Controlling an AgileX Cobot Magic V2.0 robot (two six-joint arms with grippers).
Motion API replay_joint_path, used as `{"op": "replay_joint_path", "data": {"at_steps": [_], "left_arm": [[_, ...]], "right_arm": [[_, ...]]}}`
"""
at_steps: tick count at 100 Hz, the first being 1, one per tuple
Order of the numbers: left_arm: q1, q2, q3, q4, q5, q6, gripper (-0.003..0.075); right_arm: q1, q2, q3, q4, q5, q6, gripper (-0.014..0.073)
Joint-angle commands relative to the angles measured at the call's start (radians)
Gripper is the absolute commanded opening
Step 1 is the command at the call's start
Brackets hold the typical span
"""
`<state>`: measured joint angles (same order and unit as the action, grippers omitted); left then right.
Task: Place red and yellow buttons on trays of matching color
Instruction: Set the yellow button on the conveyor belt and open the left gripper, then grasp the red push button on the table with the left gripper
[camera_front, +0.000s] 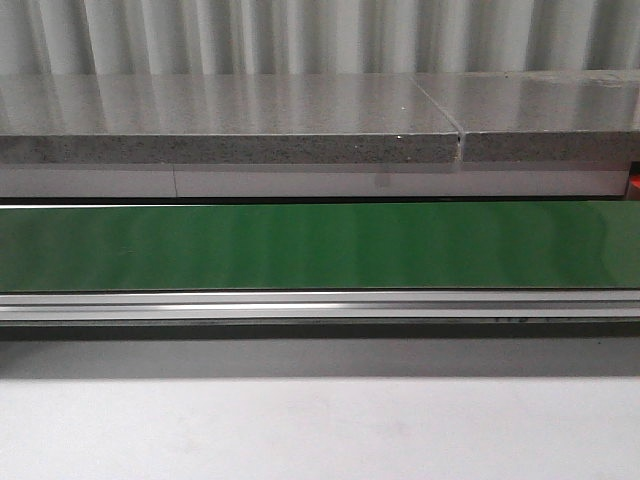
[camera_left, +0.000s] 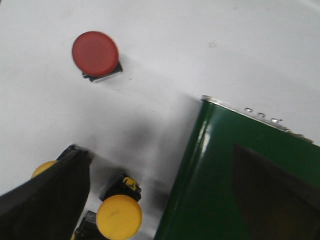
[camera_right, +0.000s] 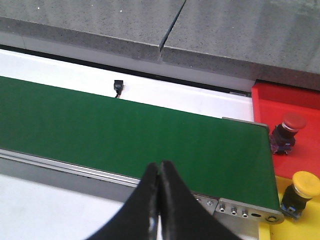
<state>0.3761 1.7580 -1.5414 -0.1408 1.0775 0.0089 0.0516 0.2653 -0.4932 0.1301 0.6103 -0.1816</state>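
In the left wrist view a red button (camera_left: 95, 54) sits alone on the white table. A yellow button (camera_left: 119, 216) lies close to my left gripper (camera_left: 157, 150), which is open and holds nothing. One of its fingers (camera_left: 50, 200) hides part of a second yellow button (camera_left: 44, 168); the other hangs over the green belt (camera_left: 225, 175). In the right wrist view my right gripper (camera_right: 160, 166) is shut and empty above the belt's near rail. Past the belt's end, a red button (camera_right: 292, 125) stands on the red tray (camera_right: 270, 97) and a yellow button (camera_right: 305, 186) on the yellow tray (camera_right: 312, 225).
The green conveyor belt (camera_front: 320, 245) runs across the front view with an aluminium rail (camera_front: 320, 305) along its near side. A grey stone ledge (camera_front: 230, 120) rises behind it. A small black connector (camera_right: 118, 87) lies on the white strip behind the belt.
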Motion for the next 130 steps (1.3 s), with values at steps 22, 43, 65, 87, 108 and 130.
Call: {"op": "replay_joint_path", "data": {"at_steps": [22,43,65,87,108,130], "left_arm": [[0.039,0.096,-0.085,0.039,-0.044,-0.016,0.0564],[0.039,0.178,-0.114,0.033,-0.134,-0.016,0.0564],[0.039,0.275,-0.173,0.028,-0.183,-0.016,0.0564],[0.039,0.314,-0.192,0.025,-0.222,-0.016,0.049],[0.039,0.314,-0.192,0.025,-0.237,-0.009,0.0251],[0.037,0.298,-0.192,0.022,-0.221,0.038,0.0243]], "right_arm": [[0.003,0.008,-0.024,0.007,-0.067,-0.008,-0.0065],[0.003,0.008,-0.024,0.007,-0.067,-0.008,-0.0065],[0.003,0.008,-0.024,0.007,-0.067,-0.008,-0.0065],[0.003,0.008,-0.024,0.007,-0.067,-0.008,-0.0065],[0.003,0.008,-0.024,0.007,-0.067,-0.008,-0.0065],[0.003,0.008,-0.024,0.007,-0.067,-0.008,-0.0065]]}}
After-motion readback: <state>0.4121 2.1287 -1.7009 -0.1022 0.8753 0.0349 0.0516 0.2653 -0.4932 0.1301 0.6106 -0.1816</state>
